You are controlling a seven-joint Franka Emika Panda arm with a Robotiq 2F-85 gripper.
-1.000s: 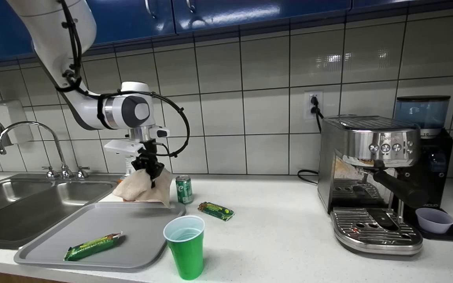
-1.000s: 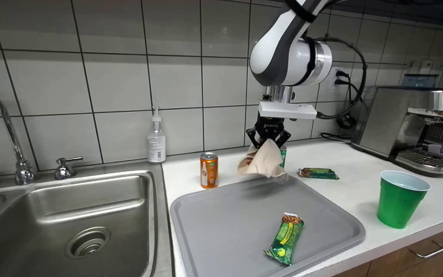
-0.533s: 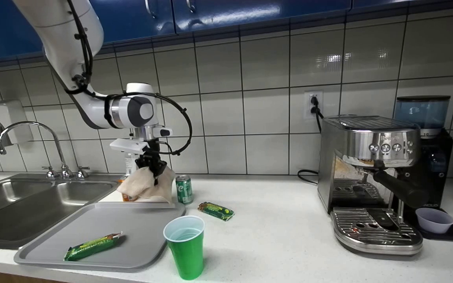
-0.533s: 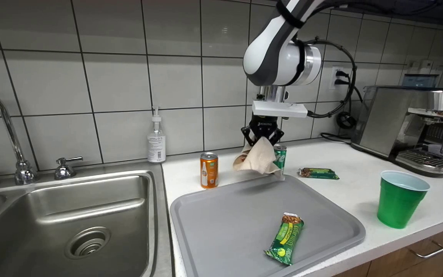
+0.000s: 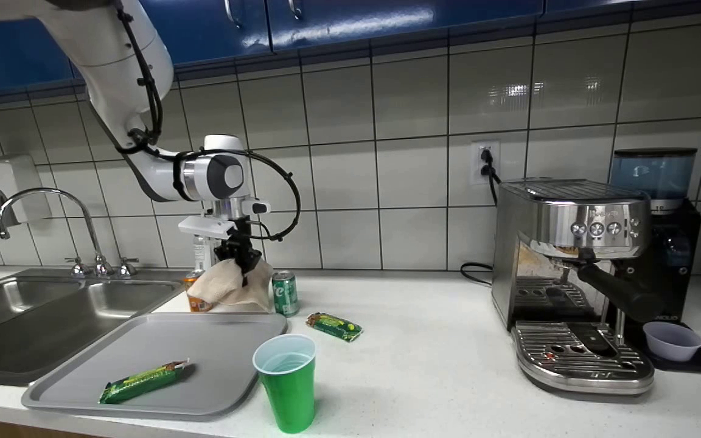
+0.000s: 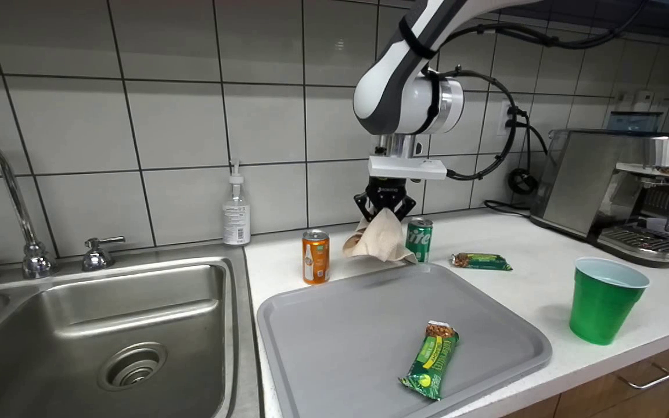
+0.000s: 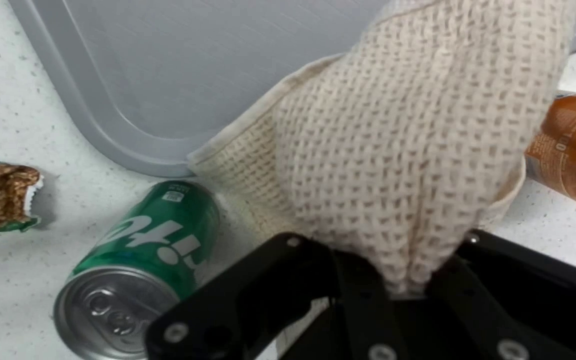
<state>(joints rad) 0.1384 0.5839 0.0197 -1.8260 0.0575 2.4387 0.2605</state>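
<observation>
My gripper (image 5: pixel 245 267) is shut on a bunched beige cloth (image 5: pixel 229 287), which hangs from the fingers. In an exterior view the gripper (image 6: pixel 385 210) and the cloth (image 6: pixel 380 241) are between an orange can (image 6: pixel 316 257) and a green can (image 6: pixel 420 239), by the back edge of the grey tray (image 6: pixel 334 325). In the wrist view the cloth (image 7: pixel 398 140) hides the fingertips and overlaps the tray corner (image 7: pixel 133 145). The green can (image 7: pixel 153 240) is on the left there and the orange can (image 7: pixel 575 150) on the right. I cannot tell whether the cloth's lower edge touches the counter.
A green-wrapped bar (image 6: pixel 432 360) lies on the tray; another (image 6: pixel 481 262) lies on the counter. A green cup (image 6: pixel 606 299) stands near the front edge. A soap bottle (image 6: pixel 236 212) and sink (image 6: pixel 137 325) are to one side, a coffee machine (image 5: pixel 575 274) to the other. The tiled wall is behind.
The arm has carried the cloth back toward the wall, off the tray's edge and into the gap between the cans. More of both cans shows. The cloth stays in the gripper.
</observation>
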